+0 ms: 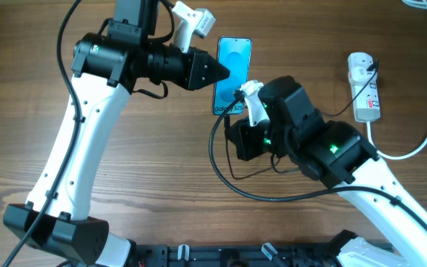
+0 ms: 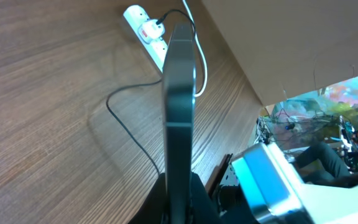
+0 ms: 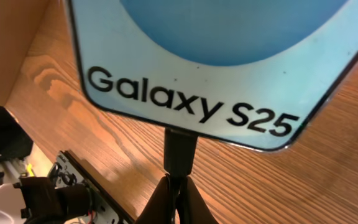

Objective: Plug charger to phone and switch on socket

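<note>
Seating the charger connector (image 3: pixel 179 152)
Pinched by right gripper (image 3: pixel 178 193), seemingly seated, it is best pushed straight; phone (image 1: pixel 234 55) is clamped by left gripper (image 1: pixel 225 73).

Soft, even light falls on the tabletop (image 1: pixel 161 148) from above, and the arms cast only faint, blurred shadows. The overhead view is crisp. From the left wrist, the phone (image 2: pixel 179 112) looms close and soft-edged, and the room behind it is bright and smeared. From the right wrist its screen glows, the wood carries a warm sheen, and the charger (image 3: pixel 180 149) tip is a dark silhouette.
</note>
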You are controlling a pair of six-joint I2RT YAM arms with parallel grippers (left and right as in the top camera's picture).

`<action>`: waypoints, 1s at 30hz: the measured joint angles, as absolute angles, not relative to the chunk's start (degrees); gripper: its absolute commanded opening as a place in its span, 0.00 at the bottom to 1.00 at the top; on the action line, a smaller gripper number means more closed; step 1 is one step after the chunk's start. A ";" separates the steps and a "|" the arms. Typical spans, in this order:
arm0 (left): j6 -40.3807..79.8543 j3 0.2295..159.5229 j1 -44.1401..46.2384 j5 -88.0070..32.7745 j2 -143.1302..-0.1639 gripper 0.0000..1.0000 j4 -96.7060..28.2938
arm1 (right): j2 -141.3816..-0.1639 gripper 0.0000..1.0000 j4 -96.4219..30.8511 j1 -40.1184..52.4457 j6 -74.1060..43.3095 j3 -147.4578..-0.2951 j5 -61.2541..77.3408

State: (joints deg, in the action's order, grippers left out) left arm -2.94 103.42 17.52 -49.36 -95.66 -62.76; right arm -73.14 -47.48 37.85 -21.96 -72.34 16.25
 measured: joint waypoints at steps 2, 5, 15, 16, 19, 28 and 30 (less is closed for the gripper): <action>-3.20 103.57 17.52 -49.12 -95.66 0.04 -63.57 | -73.14 0.04 -46.94 37.80 -21.96 -73.23 15.09; -3.38 103.37 17.52 -49.08 -95.66 0.04 -65.17 | -73.06 0.05 -45.10 36.97 -21.80 -75.61 12.97; -3.38 103.35 17.54 -49.34 -95.66 0.04 -65.54 | -73.06 0.22 -46.13 36.93 -22.24 -75.90 11.51; -3.38 103.35 17.54 -49.32 -95.66 0.04 -65.56 | -73.06 0.28 -46.61 36.93 -22.28 -75.90 11.53; -3.05 103.35 17.54 -49.30 -95.66 0.04 -65.23 | -73.06 0.33 -49.08 36.93 -22.74 -75.92 13.19; 2.90 103.35 17.54 -49.15 -95.66 0.04 -62.11 | -73.49 0.11 -52.71 36.93 -24.21 -75.92 19.53; 3.38 103.35 17.54 -49.15 -95.66 0.04 -62.13 | -74.63 0.09 -52.18 36.93 -24.25 -75.92 19.70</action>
